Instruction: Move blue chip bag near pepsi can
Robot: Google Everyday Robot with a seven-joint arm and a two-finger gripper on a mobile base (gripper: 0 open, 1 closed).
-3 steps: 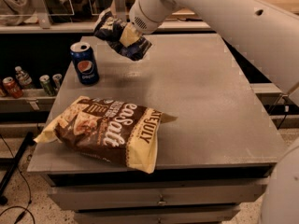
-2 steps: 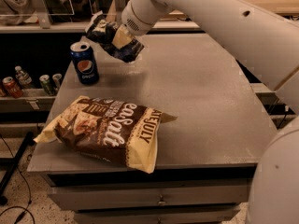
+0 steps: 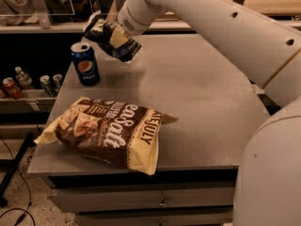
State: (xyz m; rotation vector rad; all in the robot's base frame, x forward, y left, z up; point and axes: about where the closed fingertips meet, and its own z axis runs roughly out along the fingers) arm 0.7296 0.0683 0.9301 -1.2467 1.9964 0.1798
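The pepsi can (image 3: 85, 63) stands upright near the table's left edge, blue with the round logo and a silver top. The blue chip bag (image 3: 107, 37) is a small crinkly navy bag with pale edges. My gripper (image 3: 112, 37) is shut on it and holds it in the air above the table, just right of and behind the can. The bag hides most of the fingers. The bag does not touch the can.
A large brown-and-cream "Sea Salt" chip bag (image 3: 110, 130) lies at the table's front left. Small cans and a bottle (image 3: 22, 81) stand on a lower shelf left of the table (image 3: 207, 102). My white arm (image 3: 225, 27) spans the upper right.
My gripper has carried the blue chip bag to the left, closer to the pepsi can. The can and the brown bag have not moved.
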